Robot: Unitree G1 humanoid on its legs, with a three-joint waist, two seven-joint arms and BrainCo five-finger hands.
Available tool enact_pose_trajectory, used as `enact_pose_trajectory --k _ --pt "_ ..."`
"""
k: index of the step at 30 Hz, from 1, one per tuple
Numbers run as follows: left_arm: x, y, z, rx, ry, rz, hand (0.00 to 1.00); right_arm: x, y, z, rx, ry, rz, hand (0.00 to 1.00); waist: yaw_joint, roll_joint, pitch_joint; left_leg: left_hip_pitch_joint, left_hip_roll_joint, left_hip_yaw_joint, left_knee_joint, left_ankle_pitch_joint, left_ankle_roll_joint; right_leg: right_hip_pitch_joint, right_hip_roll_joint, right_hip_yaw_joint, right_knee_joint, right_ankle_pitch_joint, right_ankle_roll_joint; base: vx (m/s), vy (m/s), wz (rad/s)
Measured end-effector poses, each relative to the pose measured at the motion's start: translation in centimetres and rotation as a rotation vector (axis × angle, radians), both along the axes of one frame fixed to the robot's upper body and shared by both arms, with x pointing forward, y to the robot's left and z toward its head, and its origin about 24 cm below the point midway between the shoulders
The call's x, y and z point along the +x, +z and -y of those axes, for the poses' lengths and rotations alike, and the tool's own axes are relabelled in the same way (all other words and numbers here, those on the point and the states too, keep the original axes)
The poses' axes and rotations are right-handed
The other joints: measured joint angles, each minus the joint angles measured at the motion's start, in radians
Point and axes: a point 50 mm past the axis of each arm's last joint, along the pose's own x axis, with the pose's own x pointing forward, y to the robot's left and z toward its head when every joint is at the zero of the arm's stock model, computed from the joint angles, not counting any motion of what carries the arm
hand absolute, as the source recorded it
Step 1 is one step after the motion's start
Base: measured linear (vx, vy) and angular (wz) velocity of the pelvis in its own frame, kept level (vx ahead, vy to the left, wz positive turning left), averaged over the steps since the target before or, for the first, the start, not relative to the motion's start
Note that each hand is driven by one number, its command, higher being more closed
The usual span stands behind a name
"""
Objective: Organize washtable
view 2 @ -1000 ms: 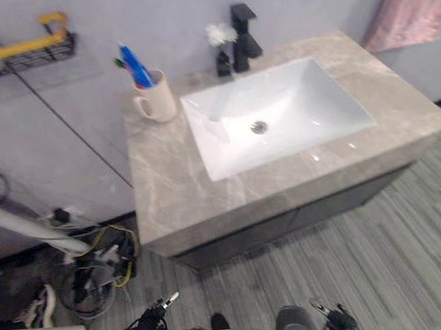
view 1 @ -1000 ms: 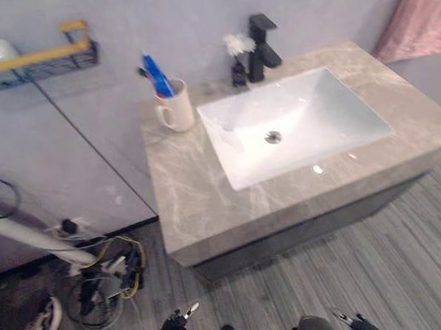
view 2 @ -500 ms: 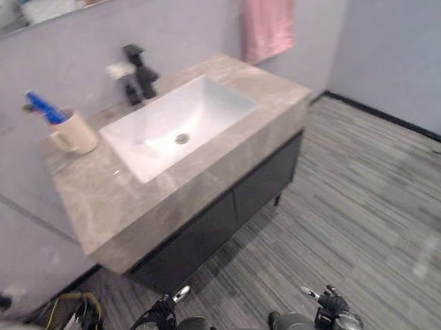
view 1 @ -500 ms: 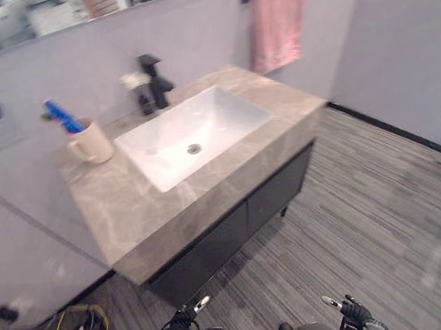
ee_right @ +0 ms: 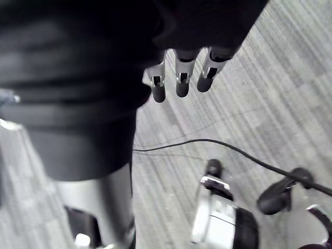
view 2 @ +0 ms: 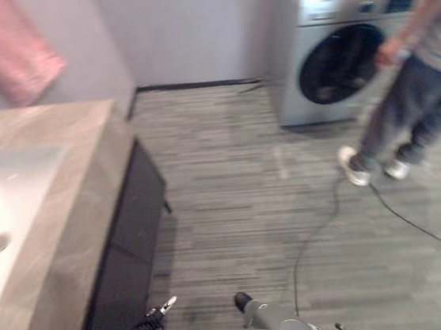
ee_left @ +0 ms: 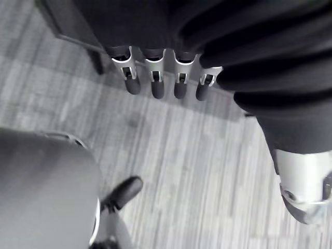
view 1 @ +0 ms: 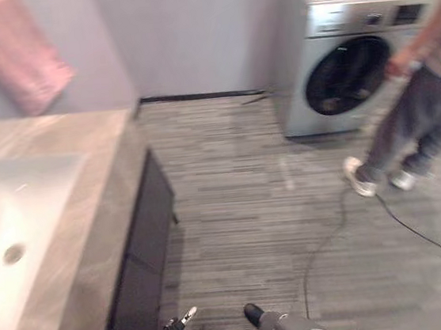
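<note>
Left eye view showed the washtable (view 1: 97, 203) along the left side of the scene, w/ a grey marble top and a dark cabinet (view 1: 140, 262) below it. A white sink (view 1: 39, 178) was set into the top, and a round metal drain (view 1: 12, 253) sat in its bottom. A pink towel (view 1: 21, 56) hung on the wall (view 1: 189, 33) behind the far end of the washtable, above the top and not touching it. The rest was grey plank floor (view 1: 238, 179).

On the far right side a silver washing machine (view 1: 330, 9) stood against the wall, w/ a round dark door (view 1: 346, 75). A person (view 1: 424, 102) in grey trousers and white shoes stood just beside the machine, one hand near the door. Whether it touched the door, I could not tell.

Left wrist view: the left hand (ee_left: 153, 78) hung over the floor, near the foot of the dark cabinet. Its fingers were straight and relaxed, side by side, w/ the thumb apart, and they held nothing.

Right wrist view: the right hand (ee_right: 179, 78) hung over the floor too. Its fingers were straight and loose, w/o any object btw. them. Both hands were apart from the washtable.
</note>
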Motion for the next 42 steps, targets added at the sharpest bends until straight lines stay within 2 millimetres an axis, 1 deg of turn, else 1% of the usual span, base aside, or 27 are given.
enact_pose_trajectory --k 1,2,3,5,7,9,11,12,13,15,16,19,21,24,27,28,30,31,32,33,34,35,36,38,40,41,42 --pt "0.5 0.2 0.6 -0.008 -0.021 0.024 0.00 1.7 0.5 0.3 -0.013 0.009 0.064 0.00 -0.003 0.035 0.015 0.005 0.057 0.025 -0.093 0.030 0.024 0.001 -0.009 -0.146 -0.055 0.002 -0.009 -0.27 -0.233 -2.37" --pt "0.8 0.2 1.3 -0.013 -0.057 0.038 0.00 2.1 0.7 0.7 -0.024 0.000 0.074 0.00 -0.014 0.020 0.017 0.042 0.054 0.103 -0.116 0.018 -0.006 -0.031 -0.130 -0.420 0.028 -0.135 -0.089 -0.21 -0.175 -2.24" --pt "1.2 0.3 1.6 -0.012 -0.080 0.047 0.00 2.1 0.7 0.8 -0.025 -0.002 0.079 0.00 -0.019 0.024 0.014 0.047 0.056 0.138 -0.129 0.018 -0.007 -0.038 -0.202 -0.541 0.056 -0.186 -0.109 0.02 -0.042 -1.99" --pt "1.6 0.2 1.9 -0.010 -0.126 0.035 0.00 2.0 0.5 0.7 -0.015 -0.030 0.064 0.00 -0.026 0.041 0.015 0.100 0.062 0.262 -0.216 0.041 -0.045 -0.058 -0.410 -0.805 0.040 -0.252 -0.096 0.11 0.016 -1.84" --pt "1.3 0.0 1.8 -0.002 -0.148 0.009 0.00 1.3 0.2 0.7 -0.013 -0.043 0.028 0.00 -0.032 0.040 0.017 0.137 0.074 0.345 -0.263 0.063 -0.082 -0.060 -0.464 -0.838 -0.058 -0.216 -0.043 0.21 -0.030 -1.48" --pt "0.6 -0.2 0.8 0.017 -0.139 -0.024 0.00 -0.7 -0.2 0.6 -0.004 -0.081 -0.035 0.00 -0.044 0.030 0.014 0.168 0.102 0.376 -0.279 0.084 -0.119 -0.044 -0.450 -0.850 -0.069 -0.170 -0.053 0.30 -0.290 -0.89" --pt "0.4 -0.2 0.4 0.009 -0.093 -0.028 0.00 -3.0 -0.7 0.3 0.023 -0.166 -0.100 0.00 -0.057 0.026 0.015 0.181 0.160 0.363 -0.180 0.095 -0.140 -0.030 -0.414 -0.839 -0.022 -0.228 -0.103 0.30 -0.498 -0.45" --pt "-0.2 -0.3 0.3 -0.009 -0.016 -0.028 0.00 -4.3 -0.8 0.0 0.043 -0.245 -0.114 0.00 -0.051 0.031 0.019 0.172 0.244 0.352 0.004 0.096 -0.139 0.011 -0.369 -0.810 -0.009 -0.267 -0.128 0.20 -0.488 -0.67" --pt "-0.6 -0.4 0.2 -0.017 0.027 -0.029 0.00 -4.6 -0.8 0.1 0.044 -0.265 -0.112 0.00 -0.050 0.036 0.019 0.158 0.295 0.349 0.115 0.105 -0.127 0.032 -0.344 -0.800 -0.010 -0.284 -0.140 0.15 -0.472 -0.92" --pt "-2.3 -0.5 -0.3 -0.041 0.198 -0.021 0.00 -4.9 -0.7 0.2 0.040 -0.278 -0.106 0.00 -0.033 0.041 0.027 0.036 0.471 0.215 0.575 0.218 0.027 0.120 -0.240 -0.728 0.013 -0.345 -0.191 0.05 -0.418 -1.24" --pt "-2.2 -0.4 -0.5 -0.037 0.208 -0.005 0.00 -4.9 -0.7 0.3 0.040 -0.277 -0.103 0.00 -0.026 0.041 0.028 -0.007 0.475 0.154 0.668 0.220 0.017 0.133 -0.222 -0.701 0.023 -0.358 -0.204 0.03 -0.306 -1.17" --pt "-2.1 -0.1 -1.1 -0.039 0.253 0.034 0.00 -4.3 -0.6 0.5 0.040 -0.274 -0.075 0.00 0.001 0.034 0.025 -0.172 0.389 -0.017 0.848 0.215 -0.048 0.194 -0.176 -0.576 0.033 -0.407 -0.227 0.18 -0.216 -1.27" --pt "-1.6 0.1 -1.2 -0.056 0.290 0.073 0.00 -3.3 -0.5 0.6 0.042 -0.258 -0.056 0.00 0.030 0.029 0.025 -0.291 0.243 -0.083 0.753 0.165 -0.111 0.256 -0.160 -0.438 -0.005 -0.414 -0.209 0.32 -0.155 -1.54" --pt "-1.4 0.2 -1.1 -0.064 0.308 0.080 0.00 -1.4 -0.3 0.6 0.035 -0.175 -0.024 0.00 0.032 0.026 0.025 -0.351 0.216 -0.064 0.529 0.115 -0.092 0.318 -0.160 -0.368 -0.054 -0.430 -0.176 0.36 -0.081 -1.12" --pt "-0.9 0.4 -1.1 -0.064 0.314 0.098 0.00 0.7 0.1 0.5 0.025 -0.112 0.034 0.00 0.039 0.009 0.018 -0.389 0.155 -0.098 0.084 0.135 -0.088 0.417 -0.178 -0.274 -0.100 -0.467 -0.177 0.36 -0.019 -0.83" --pt "-0.8 0.4 -1.3 -0.060 0.321 0.101 0.00 0.6 0.0 0.4 0.031 -0.133 0.032 0.00 0.058 -0.012 -0.012 -0.401 0.127 -0.106 0.081 0.184 -0.087 0.443 -0.220 -0.240 -0.103 -0.512 -0.163 0.50 0.074 -1.15" --pt "-1.0 0.3 -1.3 -0.052 0.324 0.086 0.00 0.9 0.0 -0.4 0.045 -0.108 0.042 0.00 0.082 -0.057 -0.045 -0.357 0.079 -0.018 0.105 0.178 -0.052 0.477 -0.293 -0.230 -0.023 -0.524 -0.141 0.79 -0.008 -0.93" --pt "-1.1 0.3 -2.2 -0.017 0.285 0.069 0.00 0.3 -0.3 -1.2 0.073 -0.127 0.027 0.00 0.056 -0.101 -0.076 -0.281 0.019 0.011 0.063 0.140 -0.012 0.396 -0.325 -0.304 0.203 -0.488 -0.083 0.78 -0.145 -0.11" --pt "-1.2 0.3 -2.4 -0.007 0.248 0.051 0.00 0.2 -0.5 -1.9 0.096 -0.130 0.010 0.00 0.044 -0.114 -0.073 -0.227 -0.002 0.008 0.013 0.135 -0.004 0.319 -0.323 -0.346 0.378 -0.350 0.010 0.70 -0.160 0.17" --pt "-1.1 0.2 -2.3 -0.002 0.216 0.040 0.00 -0.1 -0.6 -2.1 0.104 -0.130 -0.003 0.00 0.030 -0.114 -0.070 -0.184 -0.011 -0.003 -0.025 0.134 -0.003 0.275 -0.316 -0.375 0.466 -0.231 0.061 0.50 -0.077 0.21" --pt "-0.9 0.0 -2.1 -0.001 0.153 0.005 0.00 -0.4 -0.7 -1.8 0.103 -0.138 -0.014 0.00 0.020 -0.092 -0.043 -0.062 -0.013 -0.017 -0.112 0.135 -0.004 0.196 -0.326 -0.454 0.642 -0.205 0.056 0.43 -0.091 -0.01" --pt "-0.7 -0.1 -1.3 -0.007 0.099 -0.004 0.00 -0.2 -0.5 -0.9 0.079 -0.132 -0.004 0.00 0.013 -0.066 -0.008 0.063 0.003 -0.013 -0.185 0.135 -0.004 0.121 -0.354 -0.542 0.763 -0.263 -0.024 0.36 -0.082 -0.20" --pt "-0.6 -0.1 -0.9 -0.010 0.066 -0.008 0.00 -0.1 -0.4 -0.5 0.067 -0.124 -0.002 0.00 0.008 -0.047 0.002 0.116 0.015 -0.003 -0.215 0.135 -0.004 0.078 -0.366 -0.575 0.781 -0.291 -0.047 0.18 -0.052 -0.50" --pt "0.6 0.0 0.1 -0.018 -0.004 0.012 0.00 -0.1 -0.3 0.0 0.046 -0.107 0.005 0.00 -0.008 -0.008 0.015 0.238 0.056 0.040 -0.276 0.136 -0.006 -0.089 -0.387 -0.651 0.668 -0.370 -0.054 -0.02 -0.017 -0.40" --pt "2.5 0.5 0.6 -0.026 -0.008 0.061 0.00 -1.0 -0.4 -0.1 0.052 -0.139 -0.013 0.00 -0.037 -0.016 0.023 0.329 0.068 0.051 -0.312 0.136 -0.006 -0.214 -0.416 -0.670 0.394 -0.358 -0.013 -0.11 -0.037 0.03" --pt "2.8 0.6 0.9 -0.030 -0.014 0.076 0.00 -1.8 -0.5 -0.1 0.054 -0.169 -0.034 0.00 -0.053 -0.018 0.022 0.357 0.068 0.045 -0.322 0.136 -0.006 -0.227 -0.423 -0.666 0.223 -0.320 0.024 0.07 -0.141 0.39" --pt "3.0 0.7 1.0 -0.028 -0.033 0.090 0.00 -3.5 -0.7 -0.1 0.053 -0.196 -0.076 0.00 -0.074 -0.029 0.018 0.390 0.058 0.014 -0.310 0.143 -0.017 -0.226 -0.452 -0.682 0.104 -0.154 -0.025 0.25 -0.217 0.28"
